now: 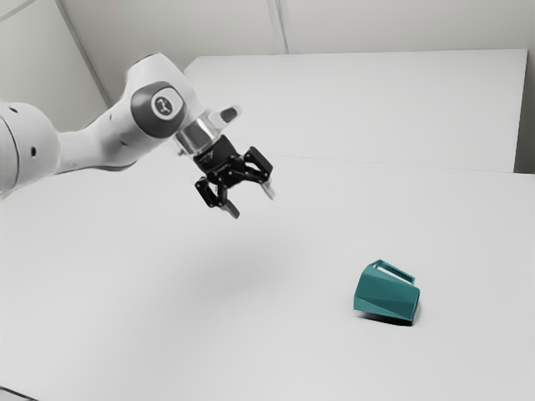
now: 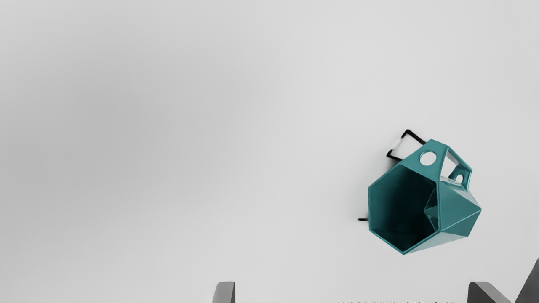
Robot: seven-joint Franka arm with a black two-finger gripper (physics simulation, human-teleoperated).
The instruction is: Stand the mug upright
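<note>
From the exterior view's left, the arm (image 1: pixel 96 150) is reaching in over the pale counter (image 1: pixel 192 326), and at its end the claw (image 1: pixel 251 201) is hovering above the surface, well apart from anything it could grip. Its fingers (image 2: pixel 225 293) are standing wide, with nothing between them. Farther toward the exterior view's right, the teal mug (image 1: pixel 386 296) is lying on its side on the counter, its handle (image 1: pixel 398 271) pointing up and its open mouth (image 2: pixel 402 206) facing back toward the arm.

So the mug is not standing as the task is asking, and the step in hand, I'm judging, is the approach. The next move is calling for the claw to be travelling toward the mug and lowering, lining up so that the fingers are straddling the handle or the wall by the mouth. After that the hold is needing a lift and a turn, bringing the mouth uppermost. A glancing touch could be rolling those flat-faced sides away.
</note>
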